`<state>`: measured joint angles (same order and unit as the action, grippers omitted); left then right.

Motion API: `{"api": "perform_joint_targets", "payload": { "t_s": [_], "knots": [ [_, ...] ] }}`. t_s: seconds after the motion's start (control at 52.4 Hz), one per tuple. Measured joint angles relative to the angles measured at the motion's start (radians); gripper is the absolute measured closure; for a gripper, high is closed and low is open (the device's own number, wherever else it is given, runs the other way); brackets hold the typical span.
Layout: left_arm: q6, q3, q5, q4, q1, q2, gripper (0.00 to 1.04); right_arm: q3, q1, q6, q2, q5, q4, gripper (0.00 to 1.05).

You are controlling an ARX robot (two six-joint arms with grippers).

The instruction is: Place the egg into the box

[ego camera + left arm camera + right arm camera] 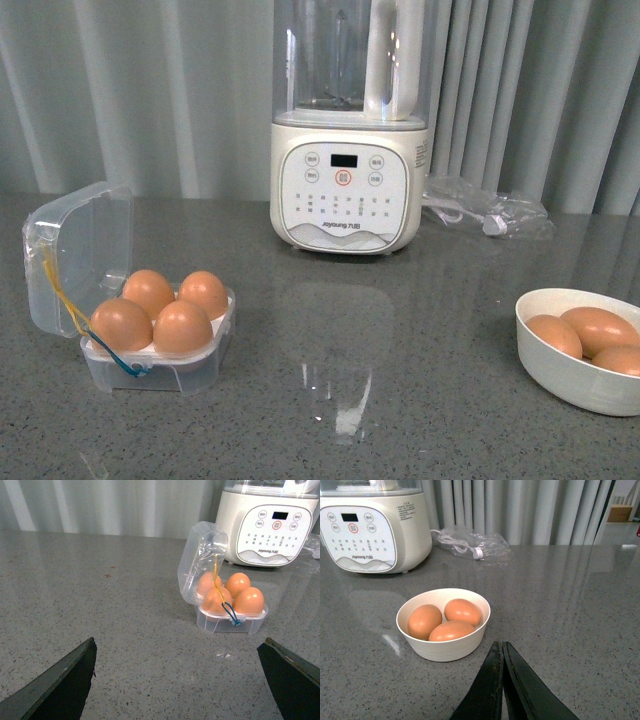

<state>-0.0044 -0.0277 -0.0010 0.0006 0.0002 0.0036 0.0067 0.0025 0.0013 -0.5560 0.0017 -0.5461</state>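
Left gripper (pixel 178 642) empty, its two dark fingers (pixel 65 680) spread wide apart above the grey speckled countertop (pixel 420 340), pointed toward the egg box (pixel 150 368). Right gripper (pixel 501 650) also empty, fingertips pressed together, near the white bowl (pixel 572 378).

Egg box near the countertop's left edge, toward the front-left corner. Clear hinged lid (pixel 75 250) standing open on the side nearest that edge. Yellow and blue bands (pixel 216 577) running from the lid down to the front wall.

Four brown eggs (pixel 183 326) inside the box, one in each hole of the white tray, every place filled.

Bowl at the right edge, well apart from the box, with three brown eggs (pixel 600 328) lying together in it.

Cream-white Joyoung blender (pixel 345 190) at the middle of the back edge, clear jug on top, control panel facing the front. Clear plastic bag (pixel 490 212) with a white cable inside, just beside the blender, toward the back-right corner.
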Motion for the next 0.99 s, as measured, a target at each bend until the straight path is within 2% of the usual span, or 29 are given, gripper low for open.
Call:
{"api": "perform_joint_targets", "payload": {
  "t_s": [0.993],
  "knots": [
    [0.0, 0.0, 0.0, 0.0, 0.0, 0.0, 0.07, 0.0, 0.0, 0.0, 0.406, 0.0, 0.396, 1.01]
  ]
}}
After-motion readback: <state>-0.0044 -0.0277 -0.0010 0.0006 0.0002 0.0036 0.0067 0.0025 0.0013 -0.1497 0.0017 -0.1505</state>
